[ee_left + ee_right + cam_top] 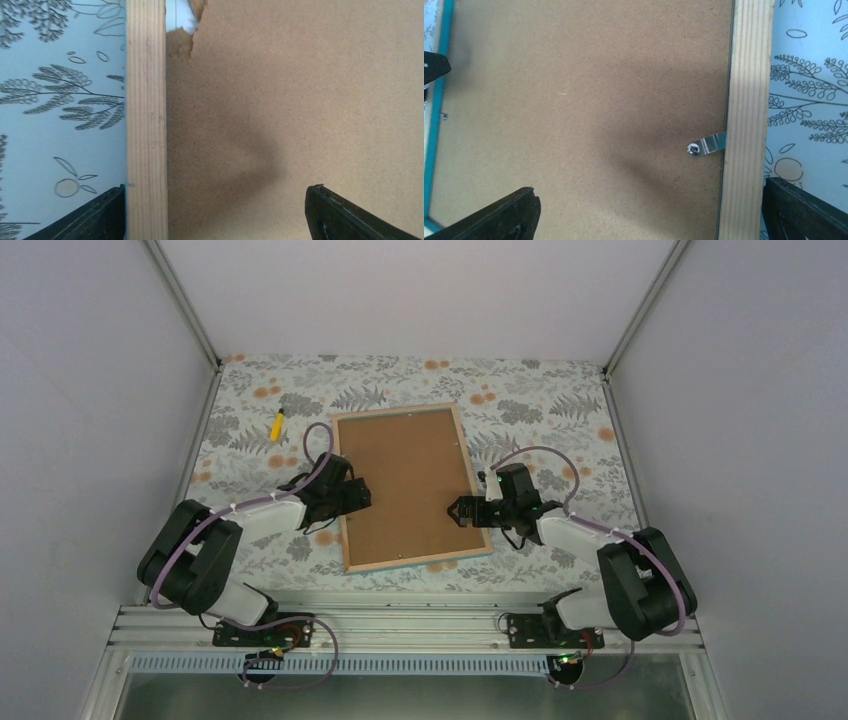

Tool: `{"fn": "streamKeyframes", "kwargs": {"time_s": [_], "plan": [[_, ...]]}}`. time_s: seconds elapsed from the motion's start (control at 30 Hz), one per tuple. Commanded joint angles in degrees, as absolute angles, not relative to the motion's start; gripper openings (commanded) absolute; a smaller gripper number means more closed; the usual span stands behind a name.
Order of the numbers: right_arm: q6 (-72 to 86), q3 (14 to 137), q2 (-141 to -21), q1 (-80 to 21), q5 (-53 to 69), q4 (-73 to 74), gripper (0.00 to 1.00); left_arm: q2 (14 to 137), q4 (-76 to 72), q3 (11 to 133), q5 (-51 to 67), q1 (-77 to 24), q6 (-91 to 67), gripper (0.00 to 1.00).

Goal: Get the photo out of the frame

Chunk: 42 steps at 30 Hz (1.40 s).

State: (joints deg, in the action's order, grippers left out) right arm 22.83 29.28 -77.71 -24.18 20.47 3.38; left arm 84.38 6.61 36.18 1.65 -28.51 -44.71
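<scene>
Frame [749, 75] lies face down; the right wrist view shows a metal clip [708, 145] on its back; both jaws gape wide.

Bright even light, soft shadows on the backing board [240, 160], sharp focus.

This looks like a robot test cell in a lab, not a home. Plain pale panels [90, 390] stand behind and to the outer sides of the left tool [360, 495] and the right tool [457, 512], joined by aluminium posts [185, 302]. A metal rail [400, 625], nearer than the tools, carries both arms [195, 555]. A flowered cloth [240, 430] covers the table [560, 390].
</scene>
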Motion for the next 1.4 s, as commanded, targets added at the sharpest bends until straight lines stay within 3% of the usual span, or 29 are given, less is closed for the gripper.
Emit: {"fn": "streamKeyframes", "kwargs": {"time_s": [0.0, 0.37, 0.57, 0.8, 1.07, 1.37], "plan": [[25.87, 27.57, -75.38, -25.14, 17.91, 2.64, 1.00, 82.93, 9.30, 38.19, -3.30, -28.85, -42.54, 0.88], [23.72, 27.87, -71.17, -25.05, 10.76, 1.15, 1.00, 80.61, 19.07, 43.91, -10.78, -26.46, -39.08, 1.00], [21.66, 26.14, -67.90, -25.03, 9.51, -2.39, 1.00, 81.89, 24.22, 51.99, -12.07, -18.36, -33.59, 1.00], [22.64, 20.76, -61.24, -25.06, 7.68, -6.13, 1.00, 91.86, 28.49, 63.77, -12.76, -7.64, -25.69, 1.00], [24.05, 15.92, -53.59, -25.14, 5.11, -9.65, 1.00, 105.44, 28.61, 76.63, -10.57, 0.37, -15.71, 0.94], [24.35, 15.71, -53.35, -25.14, 4.20, -9.98, 1.00, 119.22, 31.00, 89.53, -6.64, 3.74, -8.57, 0.79]]}}
